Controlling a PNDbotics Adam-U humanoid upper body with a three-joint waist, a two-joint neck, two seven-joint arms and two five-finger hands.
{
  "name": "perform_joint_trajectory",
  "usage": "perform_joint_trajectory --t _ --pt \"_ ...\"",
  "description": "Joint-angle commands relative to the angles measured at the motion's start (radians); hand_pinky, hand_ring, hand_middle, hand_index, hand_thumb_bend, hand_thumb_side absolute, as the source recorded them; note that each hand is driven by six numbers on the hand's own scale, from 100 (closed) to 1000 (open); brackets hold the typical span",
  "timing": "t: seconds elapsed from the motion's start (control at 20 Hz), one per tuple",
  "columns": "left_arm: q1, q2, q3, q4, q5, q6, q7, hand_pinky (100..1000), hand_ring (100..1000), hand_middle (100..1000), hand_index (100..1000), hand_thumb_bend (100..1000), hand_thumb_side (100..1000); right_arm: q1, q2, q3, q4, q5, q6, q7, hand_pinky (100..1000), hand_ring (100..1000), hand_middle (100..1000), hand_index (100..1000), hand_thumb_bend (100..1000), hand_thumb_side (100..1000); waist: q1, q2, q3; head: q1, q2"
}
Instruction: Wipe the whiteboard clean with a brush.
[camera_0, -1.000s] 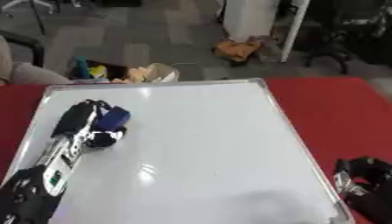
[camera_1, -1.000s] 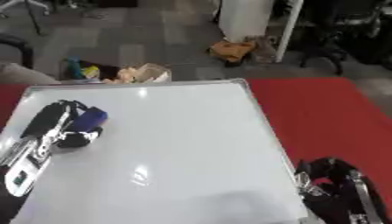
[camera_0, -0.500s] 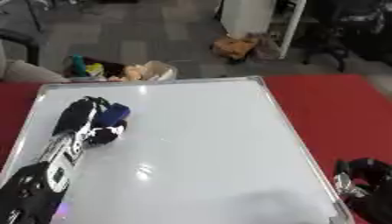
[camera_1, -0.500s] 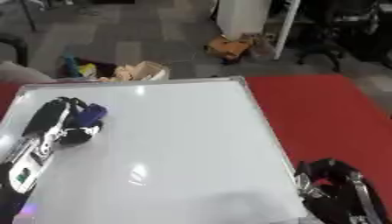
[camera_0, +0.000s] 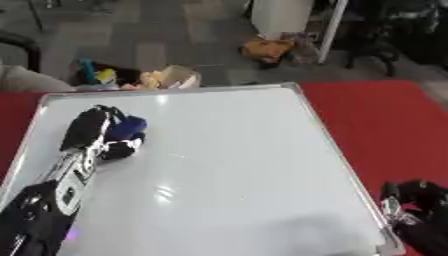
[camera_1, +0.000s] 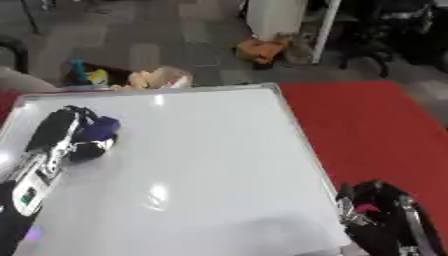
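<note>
Seemingly near done: left hand (camera_0: 94, 131) curled round blue brush (camera_0: 128, 127) on upper-left whiteboard (camera_0: 236, 160), no marks visible; right hand (camera_1: 378, 212) idle lower right, grip unreadable.

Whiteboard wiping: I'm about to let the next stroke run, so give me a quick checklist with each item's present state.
1. Brush in the left hand: ok, fingers curled round a blue thing, on the board's left part.
2. Brush face flat on the surface: cannot tell.
3. Whiteboard lying flat on the red table: ok.
4. Marks left to wipe: cannot tell; only glare and a faint grey shade near the bottom edge show.
5. Right hand clear of the stroke: ok, beside the board's lower right corner.
</note>
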Motion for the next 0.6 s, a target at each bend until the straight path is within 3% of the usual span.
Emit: perform_joint_trajectory --t 0.05,0.6 --pt "0.006 0.013 0.006 0.035 -0.014 0.005 0.001 305 615 473 603 445 357 -0.009 -0.007 -0.004 -0.022 0.007 -0.001 0.002 172 471 361 485 100 100 -0.001 -0.009 -0.001 -0.004 -0.011" --pt "0.015 0.028 0.017 0.054 -0.023 0.015 0.007 310 611 472 576 435 353 -0.007 -0.007 -0.005 -0.022 0.007 -0.001 0.003 173 472 361 485 100 100 -0.004 -0.011 0.004 -0.007 -0.010"
